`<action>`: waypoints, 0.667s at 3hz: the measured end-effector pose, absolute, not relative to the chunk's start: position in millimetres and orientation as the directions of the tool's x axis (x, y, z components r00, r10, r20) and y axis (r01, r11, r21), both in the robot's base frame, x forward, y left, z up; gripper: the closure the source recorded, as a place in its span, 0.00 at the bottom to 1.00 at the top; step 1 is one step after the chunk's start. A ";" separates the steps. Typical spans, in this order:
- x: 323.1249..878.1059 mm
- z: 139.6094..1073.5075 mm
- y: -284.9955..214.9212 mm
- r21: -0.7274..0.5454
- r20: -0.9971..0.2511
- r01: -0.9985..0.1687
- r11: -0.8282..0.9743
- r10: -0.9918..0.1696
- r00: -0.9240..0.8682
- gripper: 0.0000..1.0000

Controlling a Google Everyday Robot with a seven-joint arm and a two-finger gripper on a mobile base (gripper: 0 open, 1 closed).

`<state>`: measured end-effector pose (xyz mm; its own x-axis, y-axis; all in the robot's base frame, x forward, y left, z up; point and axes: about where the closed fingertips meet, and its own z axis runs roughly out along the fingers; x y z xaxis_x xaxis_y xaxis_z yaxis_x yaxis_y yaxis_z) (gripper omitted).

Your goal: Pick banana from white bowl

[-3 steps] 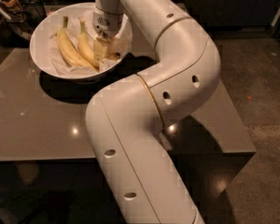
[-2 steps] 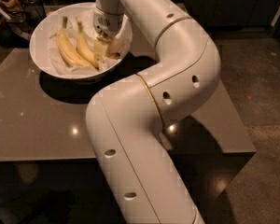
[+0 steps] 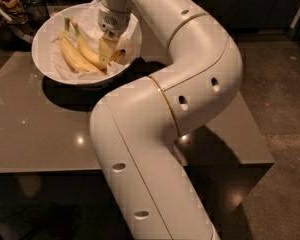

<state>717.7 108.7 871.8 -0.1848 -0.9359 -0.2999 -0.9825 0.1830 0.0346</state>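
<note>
Two bananas, one bowl, one gripper.

1. White bowl [image 3: 42, 59]. Wide and round, lined with crumpled white paper [image 3: 131, 40]. A grey table [image 3: 40, 129] lies beneath it. All places below are taken from this bowl.

2. Banana [image 3: 90, 54], the task's thing. This is the shorter, straighter fruit. Its pale stem points to the bowl's far rim and its body lies on the paper across the bowl's middle. Its lower end runs under the gripper on the bowl's right side. By the look of it, it is not yet lifted.

3. Longer banana [image 3: 70, 56]. More curved, with a greenish stem, in the bowl's left half just beside item 2. The two seem to touch along part of their length.

4. Gripper [image 3: 110, 51]. Low inside the bowl, right of its middle, at the lower end of item 2. It is shut, but whether it is clamped on the fruit cannot be told. The white arm [image 3: 200, 59] passes over the bowl's right rim.

Handling note (judgement):
- The step in hand is the grasp.
- The hold should cross the banana's width, not its length, and take item 2 alone.
- Item 3 lies so close that a wide or off-centre closure could catch both.
- Squeeze lightly, since ripe skin bruises and slips.
- Lift straight up out of the bowl before moving sideways, so that the fruit clears the sloping wall.
- Watch that the paper lining does not come up with it.
</note>
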 end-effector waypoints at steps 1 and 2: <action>713.7 893.3 106.2 -0.025 -0.306 -0.985 0.169 -0.940 -0.154 1.00; 705.6 906.8 103.4 -0.054 -0.308 -0.987 0.154 -0.942 -0.130 1.00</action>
